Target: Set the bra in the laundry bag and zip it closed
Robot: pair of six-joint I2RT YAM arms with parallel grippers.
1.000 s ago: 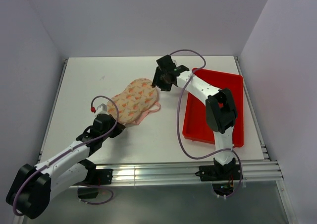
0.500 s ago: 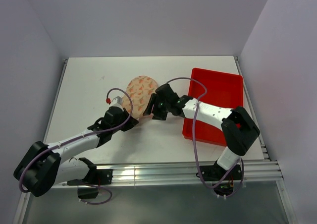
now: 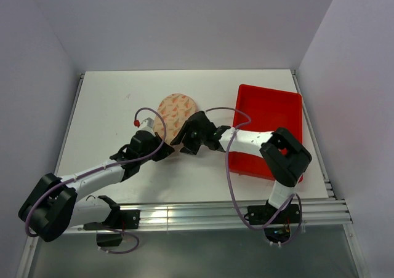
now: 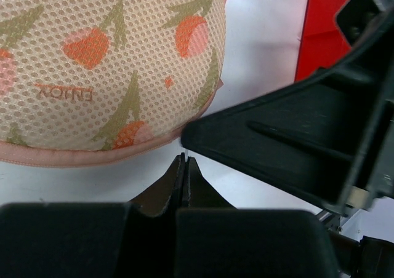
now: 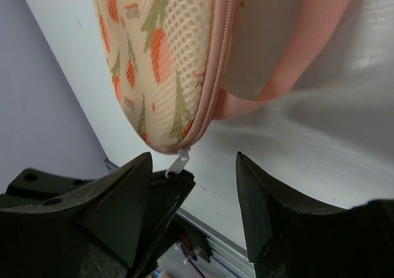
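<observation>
The laundry bag [image 3: 174, 109], cream-pink mesh with orange-red print, lies mid-table and fills the top of the left wrist view [image 4: 104, 63]. Its pink zipper edge looks closed where it shows in the right wrist view [image 5: 166, 56], and a pink loop [image 5: 295, 63] trails from it. My left gripper [image 3: 164, 150] is shut on the white zipper pull [image 5: 178, 163] at the bag's near end; a sliver of the pull shows at its tips [image 4: 183, 157]. My right gripper [image 3: 183, 140] is open, its fingers either side of that end [image 5: 194, 167], touching nothing. The bra is out of view.
A red plastic tray [image 3: 271, 115] lies at the right of the table, under the right arm's forearm. The right gripper's black finger [image 4: 277, 155] sits close beside the left gripper's tips. White walls stand on three sides.
My right gripper has swung from the bag's far end to its near end, beside my left gripper. The bag has shifted and turned more upright. My left gripper has moved right.
</observation>
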